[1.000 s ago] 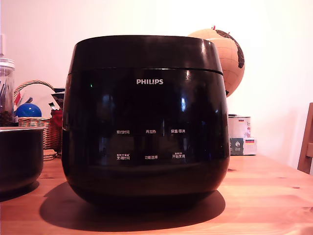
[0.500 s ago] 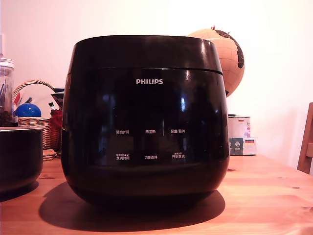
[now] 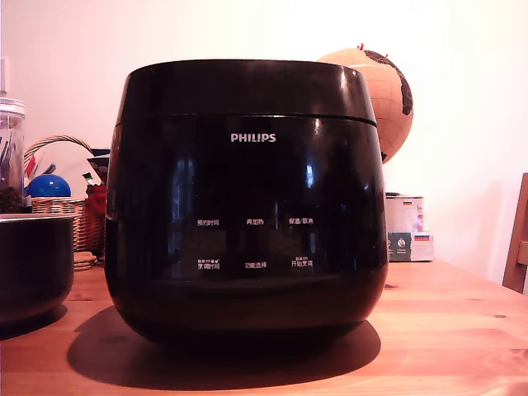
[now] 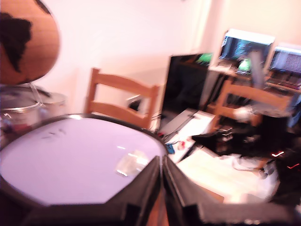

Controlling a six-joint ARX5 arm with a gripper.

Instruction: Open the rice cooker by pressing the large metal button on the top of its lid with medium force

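Rice cooker (image 3: 246,206), large, glossy, black and rounded with a white PHILIPS logo, is the thing to open, and the black jaws hang over its top with their two fingers (image 4: 141,190) pressed together, a thin seam between them and nothing gripped. In the wrist view they sit above the near edge of the lid (image 4: 75,162), whose wide round top shows as a pale, shiny disc with a dark rim. A small bright patch (image 4: 130,164) lies on that disc just left of the fingertips; it may be the metal button, though blur leaves me unsure.

From the front the cooker stands closed on the wooden tabletop (image 3: 445,330), lid seated flat.

My worry: if the closed tips come down off the button, they would slide on the slick surface or shove the cooker without releasing the latch.

Neither arm nor jaws appear in the exterior view, and the lid's top is hidden there.
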